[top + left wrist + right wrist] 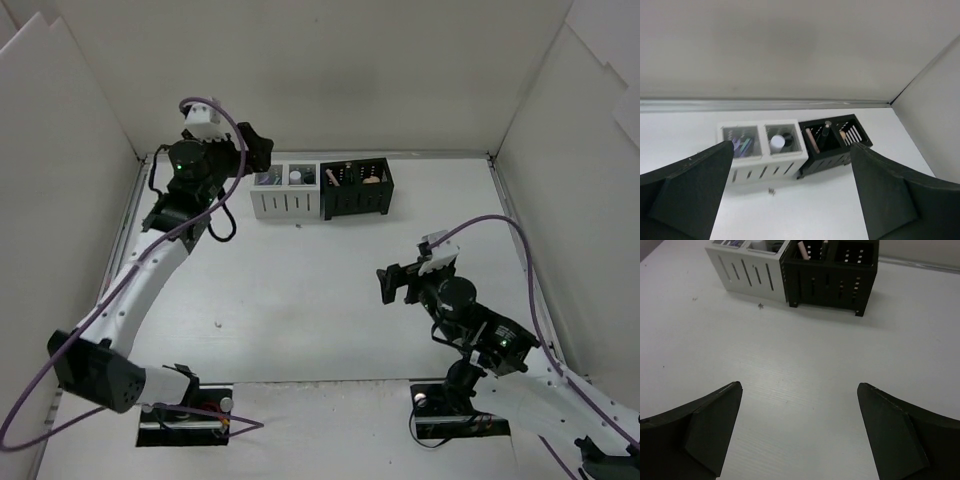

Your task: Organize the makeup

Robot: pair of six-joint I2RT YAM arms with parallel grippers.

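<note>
**Right gripper**: it sits right of centre in the lower half of the top view. Its jaws are set wide with nothing between them. Its wrist view shows bare table ahead, with both boxes at the top edge of the frame, well apart from the fingertips.

**Makeup location:** every item that shows sits inside the boxes, and none shows loose on the table. The white box and the black box stand touching at upper centre of the top view. Their row runs left to right in the frame.

**Left gripper**: it is just up and left of the white box, with jaws wide and holding nothing. It is much the nearer arm to the stored items, so any regrasp would probably fall to it.

**View differences:**
- **Left wrist view:** this looks down into the cells.
  - The white box's left cell holds purple and mint sticks, and its right cell holds a white-topped item.
  - The black box's left cell holds a peach stick and a black stick. Both lean near upright, so a grasp would likely need to come from above.
- **Right wrist view:** this shows only the slotted side walls and a few tips above the rims.
- **Top view:** the contents are too small to identify.
</note>
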